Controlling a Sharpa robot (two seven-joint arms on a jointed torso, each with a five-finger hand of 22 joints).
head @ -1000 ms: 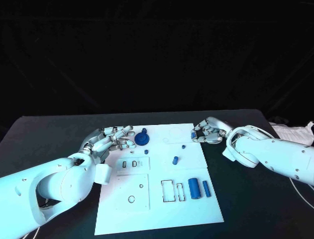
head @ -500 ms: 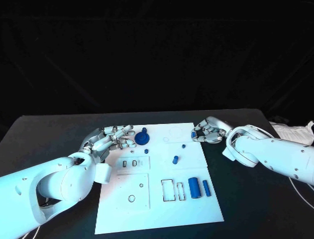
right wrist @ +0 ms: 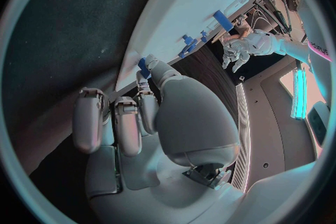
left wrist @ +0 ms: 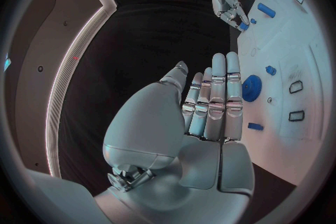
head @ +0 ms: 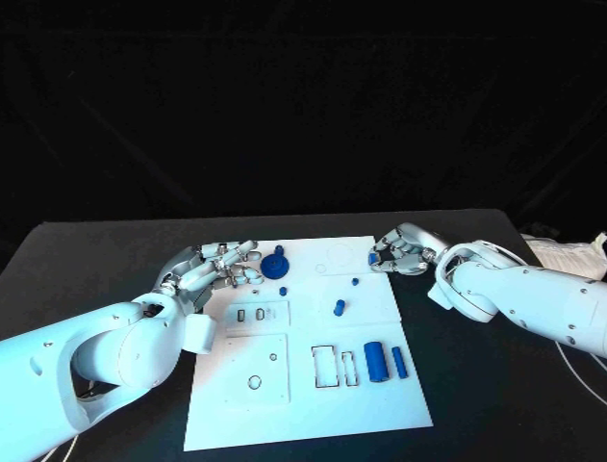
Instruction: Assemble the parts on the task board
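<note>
The white task board [head: 317, 385] lies in the middle of the black table. My left hand [head: 220, 266] hovers over its far left edge with straight fingers [left wrist: 218, 89] and holds nothing. A round blue part [head: 275, 262] lies just beyond those fingertips. My right hand [head: 400, 255] is at the board's far right corner and pinches a small blue part [right wrist: 143, 65] between thumb and finger. A blue peg [head: 340, 308] lies mid-board. A thick blue cylinder [head: 375, 363] and a thinner one [head: 400, 363] lie at the right side, beside two rectangular slots [head: 334, 369].
Something white and crumpled [head: 569, 256] sits at the table's right edge, with a thin cable [head: 581, 371] running nearer along that side. Small blue bits [head: 285, 291] lie on the board near the left hand. Bare black table lies on both sides.
</note>
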